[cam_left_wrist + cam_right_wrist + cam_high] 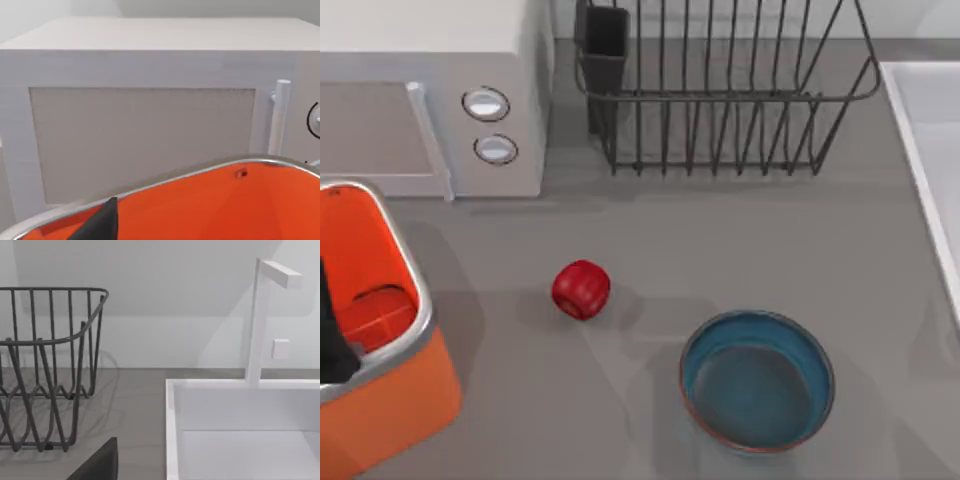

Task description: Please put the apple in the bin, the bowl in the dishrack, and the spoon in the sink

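Note:
The red apple (581,289) lies on the grey counter left of centre. Right of it and nearer the front stands the blue-teal bowl (757,381), upright and holding nothing. The orange bin (390,400) sits at the front left, and a dark part of my left gripper (332,330) hangs over its inside; the left wrist view looks down past that gripper (97,225) onto the bin wall (225,205). The dishrack (720,97) stands at the back, the sink (920,170) along the right edge. My right gripper (97,462) is in front of dishrack (55,289) and sink (172,430). The spoon is out of view.
A white microwave (420,50) with two round knobs stands at the back left, directly behind the bin (150,50). A white faucet (255,325) rises behind the sink. Open counter lies between the apple, the bowl and the dishrack.

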